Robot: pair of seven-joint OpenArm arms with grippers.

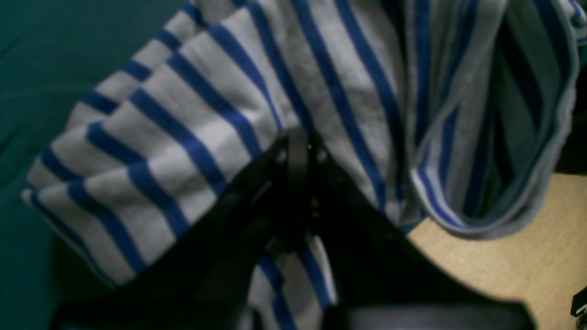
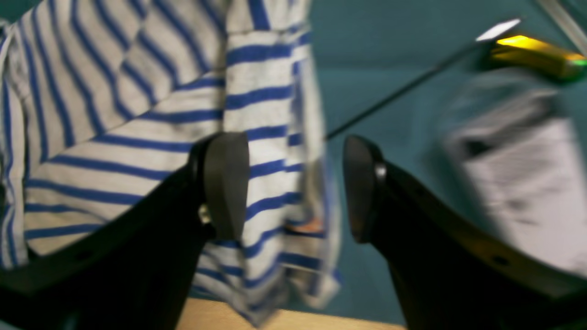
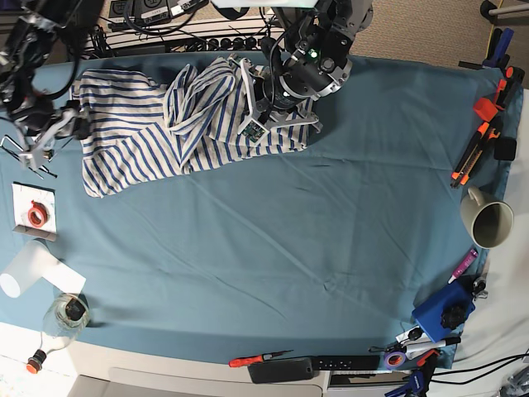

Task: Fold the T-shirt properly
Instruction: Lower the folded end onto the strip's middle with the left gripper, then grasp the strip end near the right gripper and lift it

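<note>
A table under a teal cloth (image 3: 273, 240); on it the striped T-shirt (image 3: 140, 132) near the back, a mug (image 3: 489, 222), a blue box (image 3: 438, 313), a screwdriver (image 3: 258, 359).

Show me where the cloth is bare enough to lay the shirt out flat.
The wide middle of the tablecloth is bare, between the T-shirt at the back and the screwdriver at the front edge. Crowded: the right edge around the mug, and the left edge by the bottle.

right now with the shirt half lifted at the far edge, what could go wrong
The left gripper is shut on a bunched fold of the T-shirt, so pulling may drag several layers and leave the fold crooked. The right gripper is open with cloth hanging between its fingers, holding nothing, so that side may sag or slip off the table edge.
</note>
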